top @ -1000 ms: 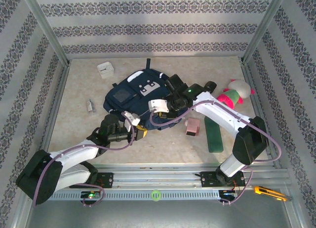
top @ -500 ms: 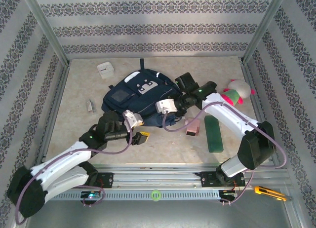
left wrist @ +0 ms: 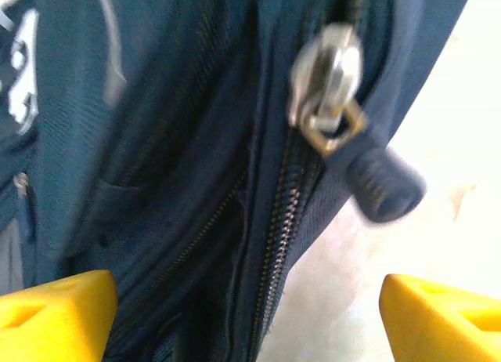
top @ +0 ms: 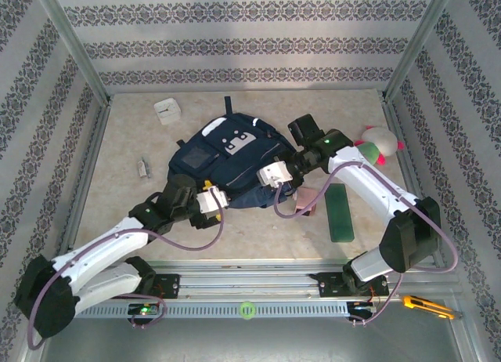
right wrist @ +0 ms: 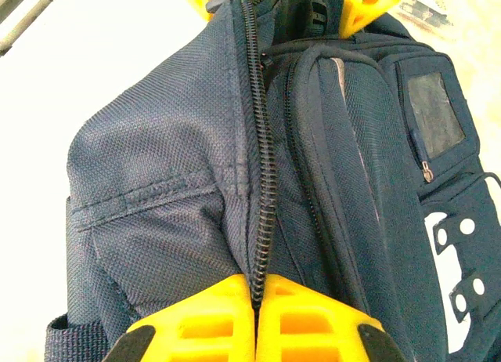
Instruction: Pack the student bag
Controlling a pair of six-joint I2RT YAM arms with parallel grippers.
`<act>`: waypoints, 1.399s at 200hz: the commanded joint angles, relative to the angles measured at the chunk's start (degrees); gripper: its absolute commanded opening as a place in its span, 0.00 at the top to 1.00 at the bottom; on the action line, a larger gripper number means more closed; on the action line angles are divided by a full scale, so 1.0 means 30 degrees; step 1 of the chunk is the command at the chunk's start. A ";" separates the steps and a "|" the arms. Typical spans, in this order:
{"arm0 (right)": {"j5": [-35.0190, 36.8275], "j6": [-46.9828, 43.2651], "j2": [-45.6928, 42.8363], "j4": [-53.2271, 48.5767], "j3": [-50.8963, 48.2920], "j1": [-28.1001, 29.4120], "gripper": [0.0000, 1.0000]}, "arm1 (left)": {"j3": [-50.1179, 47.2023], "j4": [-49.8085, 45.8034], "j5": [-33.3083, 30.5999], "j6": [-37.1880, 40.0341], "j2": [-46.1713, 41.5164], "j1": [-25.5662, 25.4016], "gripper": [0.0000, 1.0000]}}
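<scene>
A pale beige marbled counter [top: 117,213] lies under bright, even light. White-papered walls with dark floral bands [top: 250,45] enclose it: one far beyond the left end effector [left wrist: 250,307] and right end effector [right wrist: 256,299], one outboard of each. Silver metal posts [top: 74,45] mark the far corners.

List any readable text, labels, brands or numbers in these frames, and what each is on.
No text can be read in any view.
student bag, grey-white patch: only dots and slots, no letters.
white box: a dark mark on its face, too small to read.
</scene>
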 commanded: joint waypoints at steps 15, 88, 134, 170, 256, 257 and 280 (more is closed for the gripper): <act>-0.2522 -0.0482 -0.0893 -0.0164 0.0128 -0.0586 1.00 | 0.0157 0.2310 -0.0138 0.1075 0.1009 -0.0213 0.30; -0.2452 0.3313 -0.1386 0.1833 -0.1232 -0.2342 0.99 | -0.0593 0.3479 0.2728 -0.1144 0.0216 0.0080 1.00; -0.0337 0.9824 -0.3102 0.4472 -0.4939 -0.2619 0.76 | -0.2259 0.8178 0.5786 -0.6960 0.0985 0.0081 1.00; 0.2301 1.6953 -0.5809 0.5998 -0.6266 -0.1724 0.51 | -0.2749 0.9760 0.6277 -0.8844 0.1427 0.0073 1.00; 0.7835 4.2141 -0.9702 0.7305 -0.6986 0.6059 0.48 | -0.2842 1.0428 0.6986 -0.9564 0.2254 0.0081 1.00; 0.7920 4.2399 -0.9710 0.7409 -0.7052 0.6158 0.49 | -0.2827 1.0439 0.6990 -0.9563 0.2242 0.0081 1.00; 0.9361 4.7304 -0.9807 0.9462 -0.8385 0.8130 0.52 | -0.2636 1.0316 0.7113 -0.9663 0.2354 0.0081 1.00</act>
